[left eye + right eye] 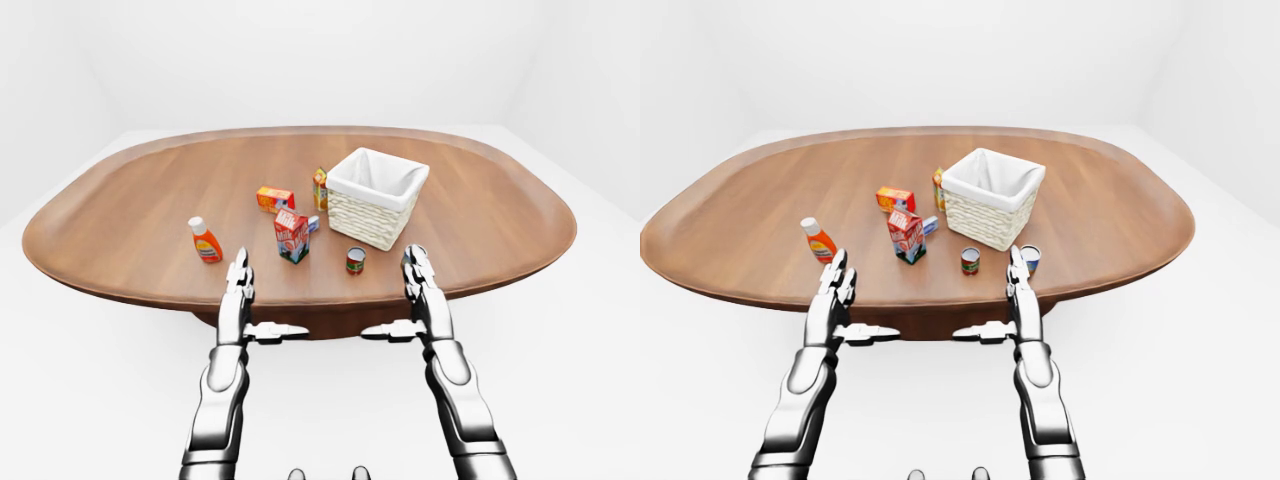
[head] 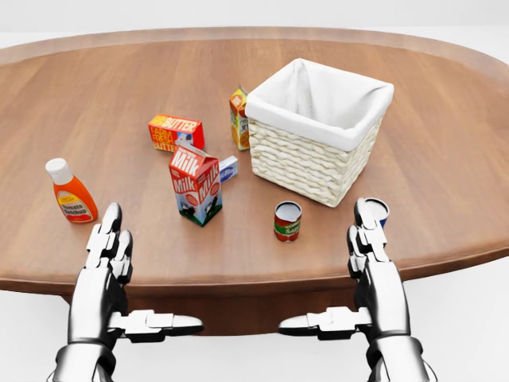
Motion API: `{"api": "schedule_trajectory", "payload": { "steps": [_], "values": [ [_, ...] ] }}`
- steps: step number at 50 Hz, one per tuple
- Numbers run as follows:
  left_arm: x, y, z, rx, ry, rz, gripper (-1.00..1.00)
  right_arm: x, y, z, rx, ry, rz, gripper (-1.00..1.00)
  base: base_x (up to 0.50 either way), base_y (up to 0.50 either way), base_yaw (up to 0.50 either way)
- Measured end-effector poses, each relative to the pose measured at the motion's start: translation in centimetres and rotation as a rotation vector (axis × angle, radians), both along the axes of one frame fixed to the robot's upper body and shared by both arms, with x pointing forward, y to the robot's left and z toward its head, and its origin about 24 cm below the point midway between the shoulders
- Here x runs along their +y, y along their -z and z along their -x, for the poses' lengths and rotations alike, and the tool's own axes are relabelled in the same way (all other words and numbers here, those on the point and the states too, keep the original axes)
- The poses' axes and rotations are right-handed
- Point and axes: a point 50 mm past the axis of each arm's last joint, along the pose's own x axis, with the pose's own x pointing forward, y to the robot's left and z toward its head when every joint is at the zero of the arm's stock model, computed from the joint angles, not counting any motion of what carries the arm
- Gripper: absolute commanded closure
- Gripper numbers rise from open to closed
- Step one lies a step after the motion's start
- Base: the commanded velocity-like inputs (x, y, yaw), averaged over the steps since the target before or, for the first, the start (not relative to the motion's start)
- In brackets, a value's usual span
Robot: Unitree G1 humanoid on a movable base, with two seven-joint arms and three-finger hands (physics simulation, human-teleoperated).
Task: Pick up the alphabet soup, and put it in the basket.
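Tomato sauce can [image 2: 287, 220]: upright on table [image 2: 95, 95], centre of head view, below basket [image 2: 318, 139].
Right hand [image 2: 374, 263]: open, right of can, apart.
Left hand [image 2: 107, 267]: open, lower left.

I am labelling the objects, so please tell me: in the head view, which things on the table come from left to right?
Ketchup bottle → butter box → milk carton → orange juice carton → red tomato sauce can → basket → blue-labelled can, partly behind the right robot hand.

Tomato sauce can [image 2: 287, 220] stands on the table [image 2: 445, 159] near its bottom edge, just below the basket [image 2: 318, 151]; milk carton [image 2: 195, 184] left of it, bottle [image 2: 71, 192] farther left.
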Motion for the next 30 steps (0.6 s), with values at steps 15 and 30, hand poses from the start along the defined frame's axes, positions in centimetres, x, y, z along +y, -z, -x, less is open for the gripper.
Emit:
{"api": "schedule_trajectory", "payload": {
  "steps": [15, 30],
  "values": [
    [0.7, -0.7, 0.1, -0.026, -0.013, -0.002, -1.0, -0.3, -0.5, 0.3, -0.018, -0.012, 0.002, -1.0, 0.0, 0.0, 0.0],
    [1.8, -5.2, 1.0, -0.169, -0.059, 0.052, -1.0, -1.1, -3.5, 1.1, -0.091, 0.027, -0.049, -1.0, 0.0, 0.0, 0.0]
  ]
}}
